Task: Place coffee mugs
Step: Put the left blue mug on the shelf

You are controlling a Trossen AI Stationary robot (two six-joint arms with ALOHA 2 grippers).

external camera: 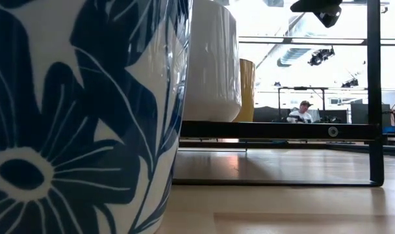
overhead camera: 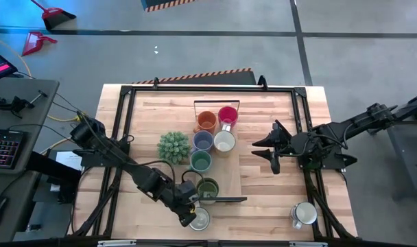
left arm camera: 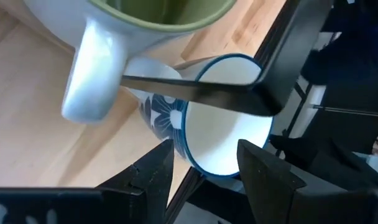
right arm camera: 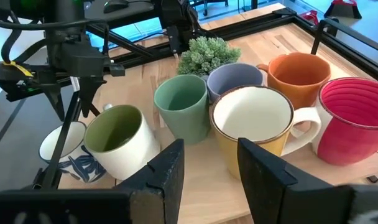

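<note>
Mugs sit mostly in a cluster mid-table: orange mug [overhead camera: 206, 121] and pink-red mug [overhead camera: 228, 114] at the far end, lavender-blue mug [overhead camera: 202, 141] and a yellow-sided mug w/ white inside [overhead camera: 224, 142] next row, then teal-green mug [overhead camera: 200, 161], then olive-green mug [overhead camera: 207, 188] nearest the front. Two more lie apart: a white mug w/ blue flower print [overhead camera: 199, 218] at the front edge, and another white mug [overhead camera: 305, 213] at the front right corner.

My left gripper [overhead camera: 187, 209] is down at the flower mug, just beside the olive one. Left wrist view shows what the overhead can't: my fingers [left arm camera: 153, 173] are spread, one each side of that mug's blue rim [left arm camera: 224, 118], w/ a thin black frame bar [left arm camera: 195, 93] crossing in front; can't tell if the pads touch. Olive mug's white handle [left arm camera: 89, 78] hangs close.

Low view gives the flower print up close [external camera: 74, 117], white and yellow mug walls and a black frame bar behind, plus a seated person [external camera: 301, 114] far off in the room.

My right gripper [overhead camera: 269, 147] hovers right of the cluster, fingers apart, holding nothing. Its wrist view faces the group side-on: yellow-sided mug [right arm camera: 254, 127] nearest, spiky green plant [right arm camera: 204, 53] behind; overhead puts the plant [overhead camera: 173, 146] left of the lavender mug.
</note>
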